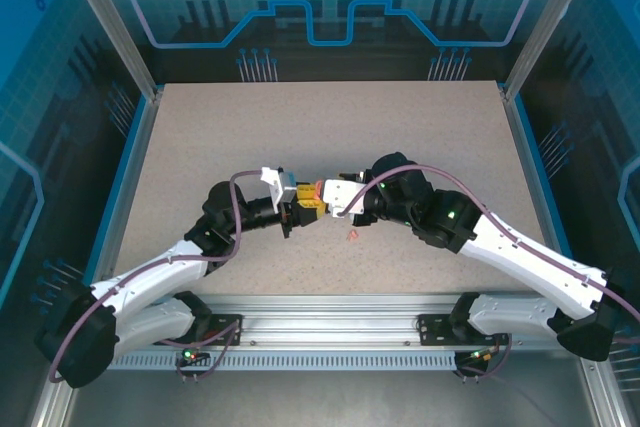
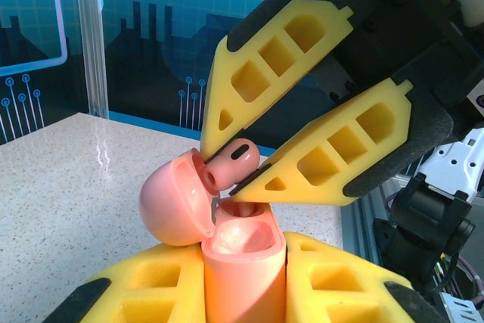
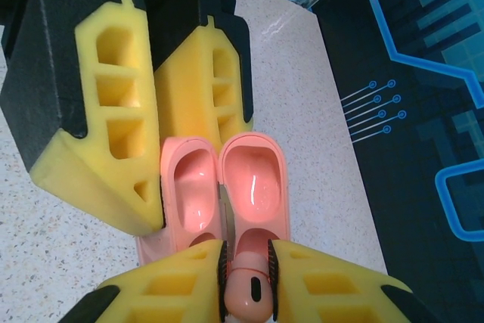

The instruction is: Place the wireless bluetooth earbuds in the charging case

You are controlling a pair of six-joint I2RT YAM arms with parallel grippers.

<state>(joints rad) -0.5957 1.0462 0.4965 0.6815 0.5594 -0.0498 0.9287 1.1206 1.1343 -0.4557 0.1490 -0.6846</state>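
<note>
A salmon-pink charging case [image 2: 246,274] stands upright with my left gripper [image 2: 242,281] shut on its body, its lid [image 2: 168,206] swung open to the left. My right gripper [image 2: 227,175] reaches in from the upper right, shut on a salmon-pink earbud [image 2: 231,163] that hovers just above the case's opening, close to the lid's hinge. In the right wrist view, the same earbud [image 3: 251,296] sits pinched in my right gripper [image 3: 248,262] at the near end of the open case [image 3: 257,179]. From above, both grippers meet mid-table, left [image 1: 297,209] and right [image 1: 325,197].
A second small pink earbud [image 1: 351,236] lies loose on the speckled table [image 1: 420,137], just in front of the right gripper. Blue-lit walls and metal frame posts enclose the table on three sides.
</note>
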